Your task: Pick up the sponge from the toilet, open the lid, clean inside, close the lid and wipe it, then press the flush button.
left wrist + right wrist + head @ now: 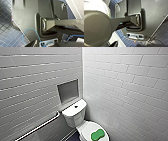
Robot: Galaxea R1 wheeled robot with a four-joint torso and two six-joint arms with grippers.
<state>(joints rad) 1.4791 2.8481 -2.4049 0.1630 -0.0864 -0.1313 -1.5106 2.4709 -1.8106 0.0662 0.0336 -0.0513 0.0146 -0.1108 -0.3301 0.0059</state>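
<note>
White tile walls close a corner where the toilet stands, tank backed against them. Its lid is down (a flat shelf), so the green sponge rests steady on it. The dark flush button, as far as we can make out, faces up on the tank. Both grippers are open.
</note>
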